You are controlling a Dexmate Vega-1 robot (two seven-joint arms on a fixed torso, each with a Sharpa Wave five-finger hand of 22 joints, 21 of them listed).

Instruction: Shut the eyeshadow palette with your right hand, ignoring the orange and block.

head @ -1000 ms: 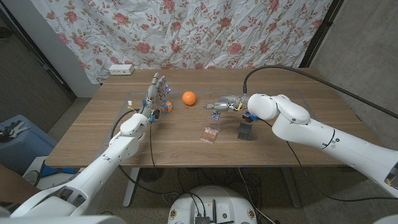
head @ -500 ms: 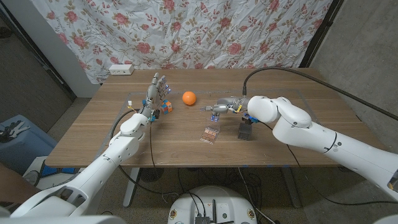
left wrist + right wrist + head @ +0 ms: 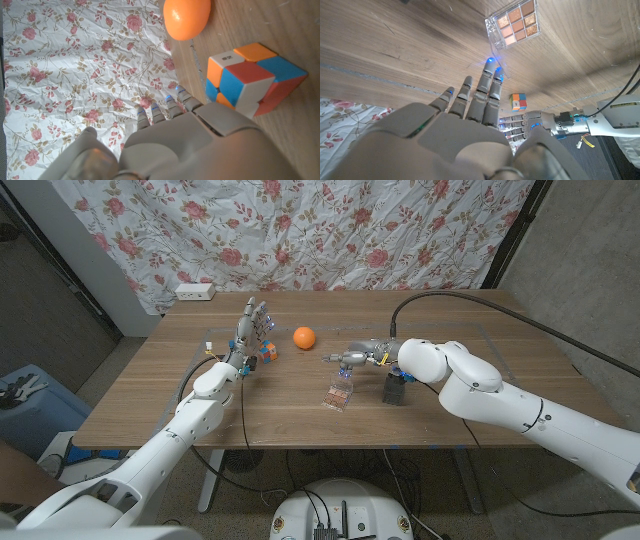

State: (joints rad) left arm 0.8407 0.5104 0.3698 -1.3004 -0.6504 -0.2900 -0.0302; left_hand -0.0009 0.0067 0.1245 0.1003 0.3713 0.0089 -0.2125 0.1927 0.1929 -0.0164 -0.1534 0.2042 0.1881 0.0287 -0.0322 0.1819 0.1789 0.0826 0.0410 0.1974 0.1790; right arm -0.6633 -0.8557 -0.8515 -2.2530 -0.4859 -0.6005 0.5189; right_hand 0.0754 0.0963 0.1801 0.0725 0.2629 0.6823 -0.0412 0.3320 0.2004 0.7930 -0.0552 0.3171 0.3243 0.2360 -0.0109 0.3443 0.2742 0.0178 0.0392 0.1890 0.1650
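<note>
The eyeshadow palette lies closed on the wooden table with its brown and orange pans showing. My right hand hovers just beyond it, fingers stretched out and apart, holding nothing; from the right wrist its fingertips stand short of the palette's clear lid. The orange sits further back toward the left. A black block stands right of the palette, under my right forearm. My left hand stands upright at the back left, fingers spread and empty.
A small colour cube sits beside my left hand, also seen as the cube with the orange beyond it. A white power strip lies at the back left edge. A floral curtain hangs behind.
My right hand has slid left and a little nearer, coming closer to the palette. The left arm, orange, cube and block have not moved.
</note>
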